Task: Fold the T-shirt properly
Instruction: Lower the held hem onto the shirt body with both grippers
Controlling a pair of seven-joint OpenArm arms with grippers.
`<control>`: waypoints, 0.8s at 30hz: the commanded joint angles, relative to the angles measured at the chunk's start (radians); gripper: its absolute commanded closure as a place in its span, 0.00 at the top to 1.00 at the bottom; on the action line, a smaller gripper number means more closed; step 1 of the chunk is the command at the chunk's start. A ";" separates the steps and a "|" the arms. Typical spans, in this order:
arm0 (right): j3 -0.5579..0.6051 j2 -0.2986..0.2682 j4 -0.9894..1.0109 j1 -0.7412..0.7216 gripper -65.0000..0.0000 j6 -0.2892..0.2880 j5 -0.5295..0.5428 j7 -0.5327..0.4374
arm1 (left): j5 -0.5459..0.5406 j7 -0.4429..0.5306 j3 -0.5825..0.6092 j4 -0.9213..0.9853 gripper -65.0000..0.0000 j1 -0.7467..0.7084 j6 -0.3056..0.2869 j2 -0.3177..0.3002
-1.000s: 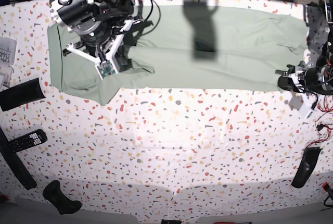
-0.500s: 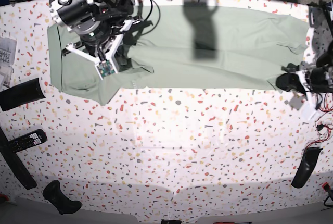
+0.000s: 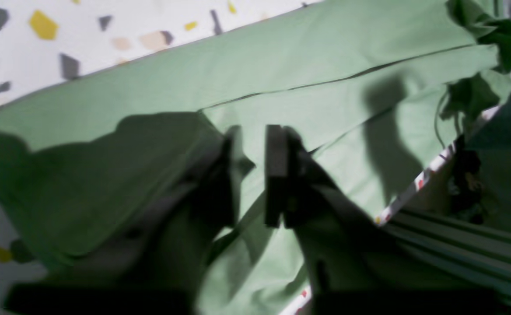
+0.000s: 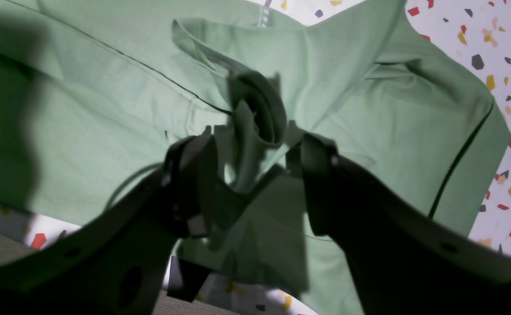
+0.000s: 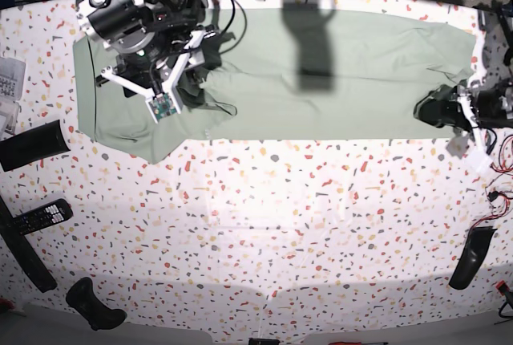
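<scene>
The pale green T-shirt (image 5: 337, 80) lies as a long band across the far side of the table (image 5: 264, 217), with its collar end at the left. My right gripper (image 5: 195, 80) hovers over that collar end. In the right wrist view it (image 4: 255, 175) is open, and a raised loop of collar on the T-shirt (image 4: 85, 109) stands between the wide-apart jaws. My left gripper (image 5: 425, 111) is at the band's near right corner. In the left wrist view it (image 3: 250, 175) is open only a little, well above the T-shirt (image 3: 325, 65), with nothing in the narrow gap.
A remote control (image 5: 42, 215) and a black bar (image 5: 32, 144) lie at the table's left edge. Black handle-like pieces sit at the near left (image 5: 94, 303) and near right (image 5: 471, 257). Wires trail past the right edge (image 5: 498, 192).
Both grippers have opened from shut. The cloth ridge near the collar has dropped. The left gripper has shifted up and inward along the shirt's right end.
</scene>
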State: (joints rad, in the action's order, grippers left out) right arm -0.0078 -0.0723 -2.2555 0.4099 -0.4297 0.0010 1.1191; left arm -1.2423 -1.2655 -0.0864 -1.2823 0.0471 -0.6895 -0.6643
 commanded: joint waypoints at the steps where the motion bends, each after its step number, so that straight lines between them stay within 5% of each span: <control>1: 0.000 -0.003 -0.019 -0.006 0.47 0.005 0.006 -0.022 | -0.025 -0.015 -0.011 -0.016 0.04 0.016 -0.009 -0.024; 12: 0.000 -0.003 -0.019 -0.016 0.47 0.005 0.002 -0.095 | -0.011 -0.075 -0.011 -0.016 0.02 0.016 -0.009 -0.024; 19: 0.000 -0.011 -0.013 -0.084 0.47 0.003 -0.001 -0.276 | -0.108 -0.095 -0.011 -0.016 0.02 0.017 -0.009 -0.023; 24: 0.000 -0.003 0.133 -0.224 0.47 0.003 0.087 -0.188 | -0.200 -0.096 -0.011 -0.016 0.02 0.019 -0.009 -0.024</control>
State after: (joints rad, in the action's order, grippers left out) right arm -0.0078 -0.0769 -2.1056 0.1913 -0.4255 0.0834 0.9539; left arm -1.4139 -1.3666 -0.0864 -1.2839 0.0486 -0.6891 -0.6651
